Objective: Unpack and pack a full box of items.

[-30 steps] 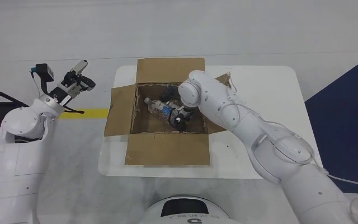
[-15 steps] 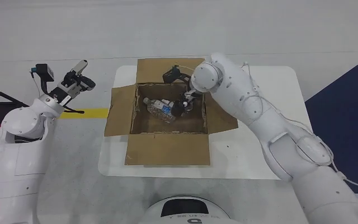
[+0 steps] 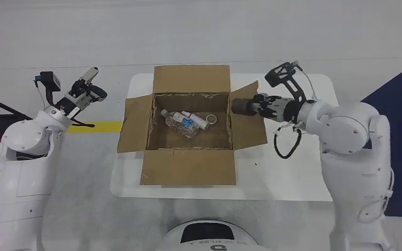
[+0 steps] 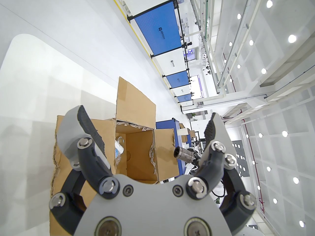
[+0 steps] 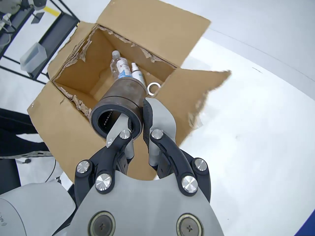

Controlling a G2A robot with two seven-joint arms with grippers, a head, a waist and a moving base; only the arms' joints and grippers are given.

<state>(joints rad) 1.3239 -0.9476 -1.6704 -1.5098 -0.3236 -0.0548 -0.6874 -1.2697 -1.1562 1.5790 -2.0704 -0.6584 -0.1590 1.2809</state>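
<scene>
An open cardboard box (image 3: pixel 188 167) stands on the white table (image 3: pixel 295 169). Inside lie a clear plastic bottle (image 3: pixel 178 122), a small white spray bottle (image 3: pixel 195 117) and a pale ring (image 3: pixel 213 118). My right gripper (image 3: pixel 252 106) hangs over the box's right flap, shut on a dark metal cylinder (image 3: pixel 240 106). The right wrist view has one finger inside the bore of the cylinder (image 5: pixel 120 99) and the other finger (image 5: pixel 149 110) outside its wall, with the box (image 5: pixel 152 25), bottle (image 5: pixel 120 67) and ring (image 5: pixel 153 89) beyond. My left gripper (image 3: pixel 93 86) is raised off the table's left side, open and holding nothing (image 4: pixel 147 114).
The box's four flaps are folded outward, torn along the edges. A yellow floor line (image 3: pixel 103 126) runs left of the table. A black frame rack (image 5: pixel 53 29) holding a translucent bin (image 5: pixel 33 56) stands beyond the box. Bare tabletop lies right of the box.
My right arm has risen out of the box and swung right, carrying the dark cylinder to above the right flap. The left arm has kept still.
</scene>
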